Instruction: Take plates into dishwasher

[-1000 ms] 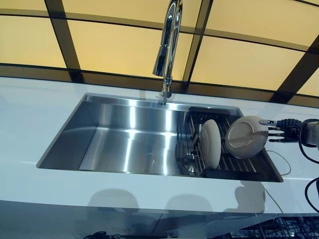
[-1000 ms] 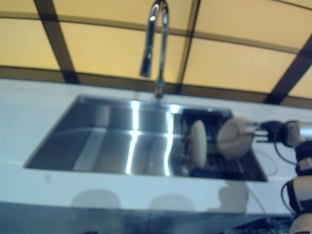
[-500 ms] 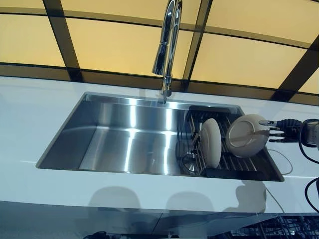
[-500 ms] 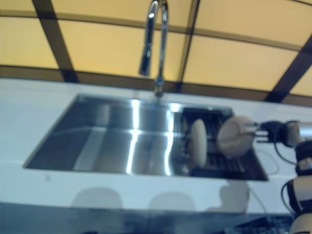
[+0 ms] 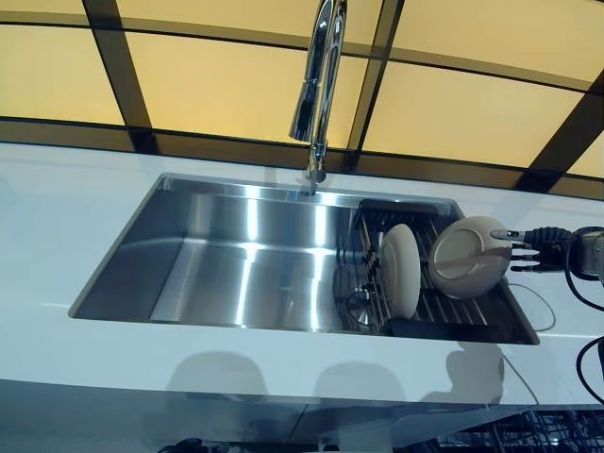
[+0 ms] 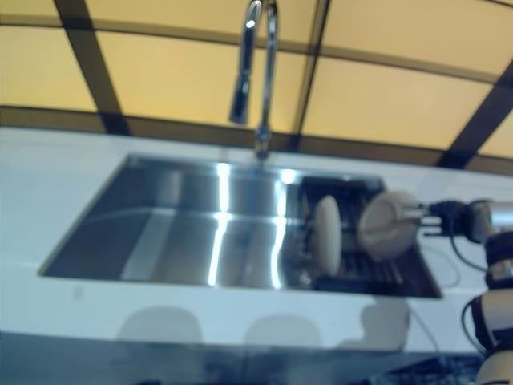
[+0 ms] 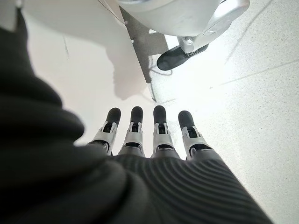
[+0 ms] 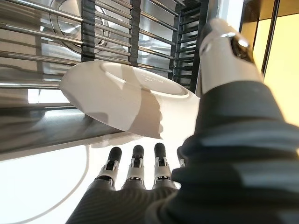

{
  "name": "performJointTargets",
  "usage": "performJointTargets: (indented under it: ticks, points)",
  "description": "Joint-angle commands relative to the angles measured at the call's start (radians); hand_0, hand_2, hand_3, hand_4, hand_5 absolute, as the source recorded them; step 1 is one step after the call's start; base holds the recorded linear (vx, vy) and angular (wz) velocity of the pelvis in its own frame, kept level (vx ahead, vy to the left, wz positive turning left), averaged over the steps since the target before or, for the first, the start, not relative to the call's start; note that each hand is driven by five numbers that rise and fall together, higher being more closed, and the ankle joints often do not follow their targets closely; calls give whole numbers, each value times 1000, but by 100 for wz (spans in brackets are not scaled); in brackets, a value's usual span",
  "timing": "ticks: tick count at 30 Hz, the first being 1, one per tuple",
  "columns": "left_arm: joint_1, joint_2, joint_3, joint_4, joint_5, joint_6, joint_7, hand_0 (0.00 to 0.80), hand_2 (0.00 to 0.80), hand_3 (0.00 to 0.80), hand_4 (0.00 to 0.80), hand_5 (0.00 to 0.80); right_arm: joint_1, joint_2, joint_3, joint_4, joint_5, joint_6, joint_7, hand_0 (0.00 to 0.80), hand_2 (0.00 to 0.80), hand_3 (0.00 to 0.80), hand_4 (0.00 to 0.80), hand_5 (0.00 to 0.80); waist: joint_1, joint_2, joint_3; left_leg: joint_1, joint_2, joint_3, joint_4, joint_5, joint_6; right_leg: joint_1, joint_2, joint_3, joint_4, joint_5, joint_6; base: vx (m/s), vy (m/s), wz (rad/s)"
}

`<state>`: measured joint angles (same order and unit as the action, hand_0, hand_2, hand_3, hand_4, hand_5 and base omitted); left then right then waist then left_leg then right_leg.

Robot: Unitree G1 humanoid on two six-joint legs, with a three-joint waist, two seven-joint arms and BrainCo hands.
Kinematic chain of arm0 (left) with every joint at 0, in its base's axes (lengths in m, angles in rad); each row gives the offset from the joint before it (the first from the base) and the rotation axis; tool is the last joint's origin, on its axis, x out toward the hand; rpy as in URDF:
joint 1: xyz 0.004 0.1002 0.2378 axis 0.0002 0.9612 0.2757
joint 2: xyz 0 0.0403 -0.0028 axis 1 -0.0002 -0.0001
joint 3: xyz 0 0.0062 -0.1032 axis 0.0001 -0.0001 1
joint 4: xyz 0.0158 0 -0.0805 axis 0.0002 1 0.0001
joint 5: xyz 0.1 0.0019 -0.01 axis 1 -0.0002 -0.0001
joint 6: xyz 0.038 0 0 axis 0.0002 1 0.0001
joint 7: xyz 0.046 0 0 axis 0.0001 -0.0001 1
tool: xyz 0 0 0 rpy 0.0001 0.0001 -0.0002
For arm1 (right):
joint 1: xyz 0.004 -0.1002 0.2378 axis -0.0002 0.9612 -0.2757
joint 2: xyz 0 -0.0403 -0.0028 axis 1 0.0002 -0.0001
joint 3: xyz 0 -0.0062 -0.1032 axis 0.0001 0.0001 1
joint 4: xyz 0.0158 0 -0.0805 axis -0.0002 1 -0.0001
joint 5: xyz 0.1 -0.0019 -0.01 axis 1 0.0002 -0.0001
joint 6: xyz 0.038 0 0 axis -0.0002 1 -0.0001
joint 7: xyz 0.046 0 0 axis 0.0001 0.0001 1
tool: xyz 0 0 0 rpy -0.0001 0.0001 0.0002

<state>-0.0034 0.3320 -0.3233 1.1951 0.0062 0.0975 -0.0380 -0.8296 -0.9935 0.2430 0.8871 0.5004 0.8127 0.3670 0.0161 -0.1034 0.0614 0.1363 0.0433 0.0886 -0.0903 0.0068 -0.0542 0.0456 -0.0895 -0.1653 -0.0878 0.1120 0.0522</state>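
A white counter [image 5: 57,226] runs under amber window panes and carries a long stainless sink [image 5: 217,255], with a tall chrome faucet [image 5: 319,85] standing at the sink's back edge. In the sink's right end sits a dark wire dish rack [image 5: 444,311]. Two cream, round, glossy plates are there. One plate [image 5: 400,269] stands on edge in the rack's left part. The other is tilted over the rack's right part, its raised foot ring facing out. The right hand [image 5: 528,247] is open around its right rim, thumb [image 8: 224,51] on the upper face, straight fingers [image 8: 135,163] beneath. The left hand [image 7: 145,135] hangs over the floor, fingers straight and empty.
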Motion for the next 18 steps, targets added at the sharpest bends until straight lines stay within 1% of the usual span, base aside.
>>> performJointTargets:
  ticks: [1,8,18]
  points:
    - [-49,23,-65,3,-22,-16,8,0,0,0,0,0,-111,-20,27,37,-33,-19,-13,0,0,0,0,0,29,-23,6,-13,-24,88,3,-12,39,51,-21,-11,54,-52,53,0,0,0]
    - [-51,21,-68,0,-21,-14,8,0,0,0,0,0,-126,-16,34,38,-36,-6,-19,0,0,0,0,0,31,-23,7,-14,-24,86,3,-13,39,50,-22,-11,55,-52,53,-2,0,2]
    - [-54,22,-74,-2,-22,-12,7,0,0,0,0,0,-122,4,34,46,-40,-12,-31,0,0,0,0,0,35,-21,10,-13,-25,85,3,-12,41,48,-23,-15,59,-52,54,0,0,0]
